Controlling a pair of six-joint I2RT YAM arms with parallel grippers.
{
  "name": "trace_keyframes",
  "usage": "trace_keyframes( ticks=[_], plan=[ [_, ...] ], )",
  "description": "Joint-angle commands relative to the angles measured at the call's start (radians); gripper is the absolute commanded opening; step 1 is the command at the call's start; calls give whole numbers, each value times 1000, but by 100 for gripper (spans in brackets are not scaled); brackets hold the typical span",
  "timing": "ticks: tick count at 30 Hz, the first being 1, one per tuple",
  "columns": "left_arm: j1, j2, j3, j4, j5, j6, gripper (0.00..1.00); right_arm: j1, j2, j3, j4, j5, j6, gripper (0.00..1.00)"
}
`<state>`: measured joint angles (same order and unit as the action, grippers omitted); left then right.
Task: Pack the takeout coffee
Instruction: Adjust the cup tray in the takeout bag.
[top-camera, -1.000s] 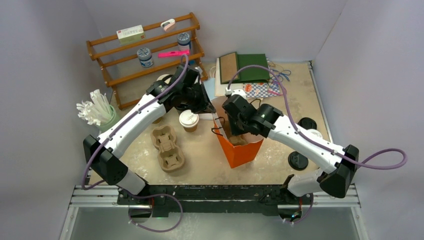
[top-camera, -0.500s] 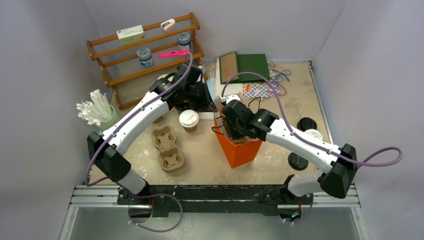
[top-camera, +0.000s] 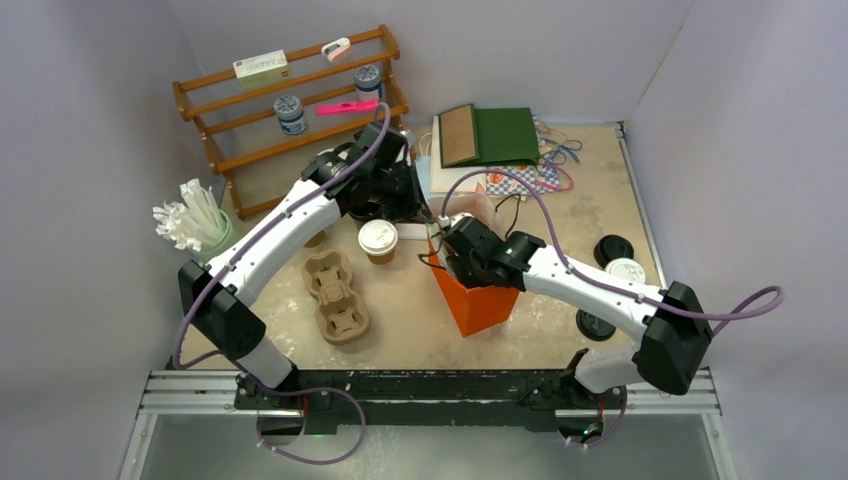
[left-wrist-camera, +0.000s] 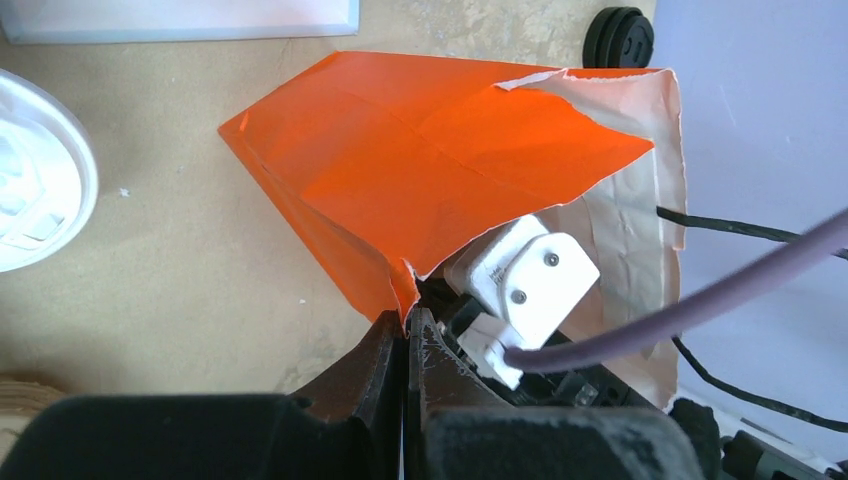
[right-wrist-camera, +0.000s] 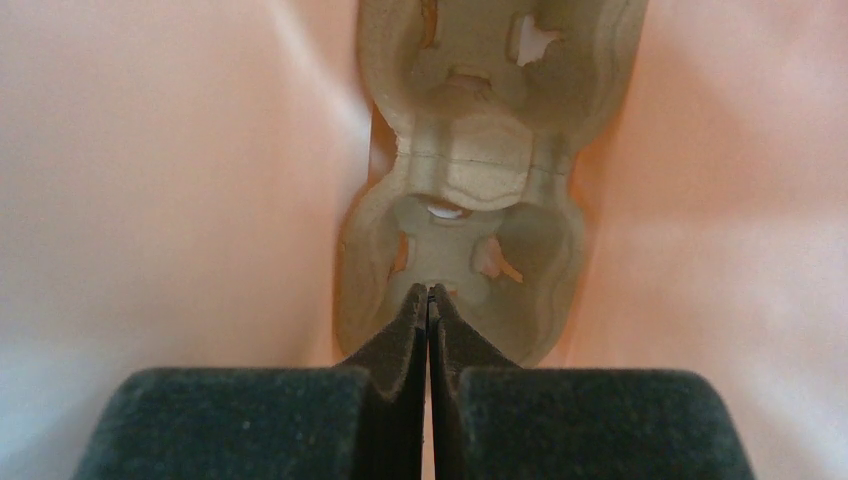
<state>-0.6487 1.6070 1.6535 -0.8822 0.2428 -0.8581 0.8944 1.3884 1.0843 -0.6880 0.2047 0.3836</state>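
Observation:
One takeout coffee (top-camera: 378, 238), a brown cup with a white lid, stands on the table left of the orange paper bag (top-camera: 478, 298); its lid (left-wrist-camera: 30, 190) shows at the left edge of the left wrist view. My left gripper (left-wrist-camera: 405, 318) is shut on the torn upper edge of the bag (left-wrist-camera: 430, 150) and holds its mouth open. My right gripper (right-wrist-camera: 428, 292) is down inside the bag, shut on nothing, over the near hollow of a pulp cup carrier (right-wrist-camera: 480, 180). The bag's pale inner walls surround it on both sides.
A second pulp carrier (top-camera: 336, 296) lies left of the bag. A cup of straws (top-camera: 195, 225) and a wooden rack (top-camera: 290, 100) stand at the left and back. Black lids (top-camera: 613, 247) and a white lid (top-camera: 627, 268) lie right of the bag, with notebooks (top-camera: 495, 135) behind.
My right arm has pushed left and down, deeper into the bag. The left arm has shifted slightly, still holding the bag's edge.

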Motion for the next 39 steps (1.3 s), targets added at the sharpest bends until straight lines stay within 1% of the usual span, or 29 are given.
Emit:
trace_keyframes(
  ticks=[1, 5, 9, 16, 26, 33, 39],
  plan=[
    [2, 29, 53, -72, -54, 78, 0, -9, -10, -58, 68, -37, -25, 0],
    [3, 63, 123, -146, -87, 127, 0, -20, 14, -76, 90, -59, -23, 0],
    [2, 83, 152, -162, -64, 155, 0, -28, 65, -42, 72, -53, -17, 0],
    [1, 94, 161, -137, -7, 160, 0, -51, 124, -63, 107, -84, -11, 0],
    [2, 147, 267, -226, 10, 153, 0, -60, 127, -102, 137, -86, -4, 0],
    [2, 146, 245, -198, 45, 145, 0, -61, 164, -60, 91, -92, 14, 0],
    [1, 142, 231, -179, 59, 140, 0, -62, 200, -17, 37, -129, 24, 0]
  ],
)
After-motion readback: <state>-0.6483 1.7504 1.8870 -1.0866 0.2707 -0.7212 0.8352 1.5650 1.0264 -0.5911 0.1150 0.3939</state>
